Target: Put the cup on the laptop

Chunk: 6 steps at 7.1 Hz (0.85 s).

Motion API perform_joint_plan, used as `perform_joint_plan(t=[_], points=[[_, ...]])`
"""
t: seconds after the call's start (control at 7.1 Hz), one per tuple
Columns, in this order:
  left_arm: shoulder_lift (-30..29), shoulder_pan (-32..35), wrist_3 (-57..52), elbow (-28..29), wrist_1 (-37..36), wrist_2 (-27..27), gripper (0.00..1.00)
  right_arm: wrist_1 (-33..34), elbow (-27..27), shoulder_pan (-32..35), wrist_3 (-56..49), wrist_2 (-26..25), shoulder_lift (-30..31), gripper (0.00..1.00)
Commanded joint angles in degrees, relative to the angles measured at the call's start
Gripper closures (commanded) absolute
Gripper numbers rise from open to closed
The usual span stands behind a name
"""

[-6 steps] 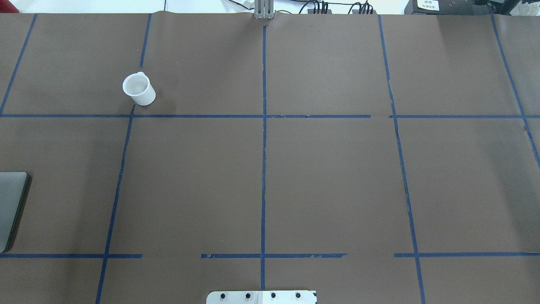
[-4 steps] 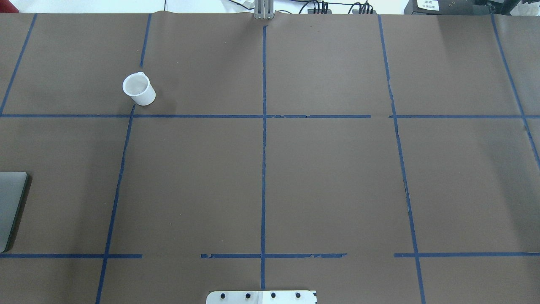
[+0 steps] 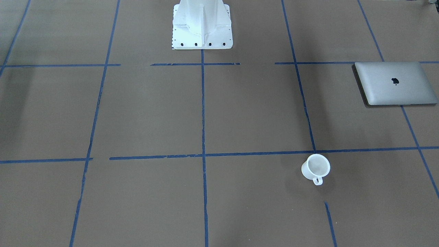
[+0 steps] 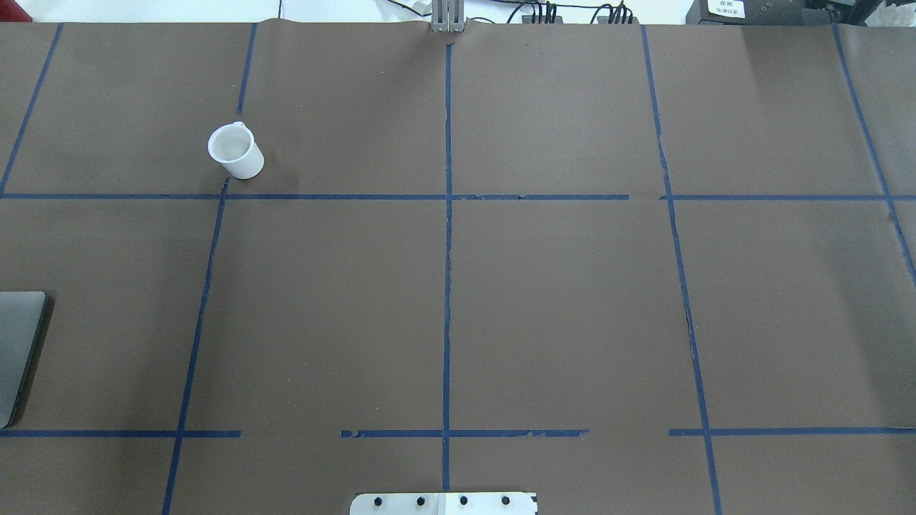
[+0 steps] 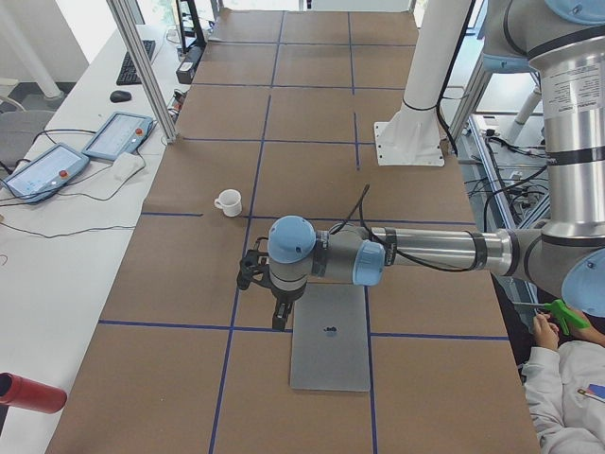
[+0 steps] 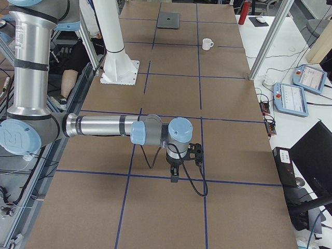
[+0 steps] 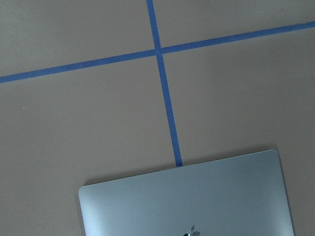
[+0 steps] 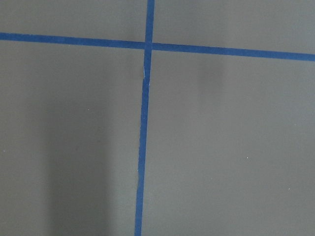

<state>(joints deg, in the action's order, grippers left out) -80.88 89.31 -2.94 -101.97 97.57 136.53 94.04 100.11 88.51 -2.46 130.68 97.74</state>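
Note:
The small white cup stands upright on the brown table at the far left, handle away from the robot; it also shows in the front view and the side views. The closed silver laptop lies flat near the table's left end, well apart from the cup. My left gripper hangs by the laptop's far edge, between laptop and cup. My right gripper hangs over bare table at the right end. I cannot tell whether either is open or shut.
The white robot pedestal stands at the middle of the near edge. Blue tape lines grid the table. Teach pendants and a red cylinder lie on the side bench. A seated person is beside the robot.

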Motion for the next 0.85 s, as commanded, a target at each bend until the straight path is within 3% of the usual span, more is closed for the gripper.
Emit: perform_joint_plan(t=[0.0,0.28,0.42,0.7], points=[[-8.90,-2.62,4.96,1.24,-0.97,-0.30,0.00,0.00,0.00,0.00,0.00,-0.07,0.00,0.00],[-21.80,-5.89,5.48,3.09,-13.39,-3.00,0.00,0.00,0.00,0.00,0.00,0.02,0.00,0.00],[-26.30,-8.34,9.40,4.23,-15.63,-3.81,0.00,0.00,0.00,0.00,0.00,0.02,0.00,0.00],[-37.01,-16.85,23.70,11.93,-14.70,-3.73,0.00,0.00,0.00,0.00,0.00,0.02,0.00,0.00]])
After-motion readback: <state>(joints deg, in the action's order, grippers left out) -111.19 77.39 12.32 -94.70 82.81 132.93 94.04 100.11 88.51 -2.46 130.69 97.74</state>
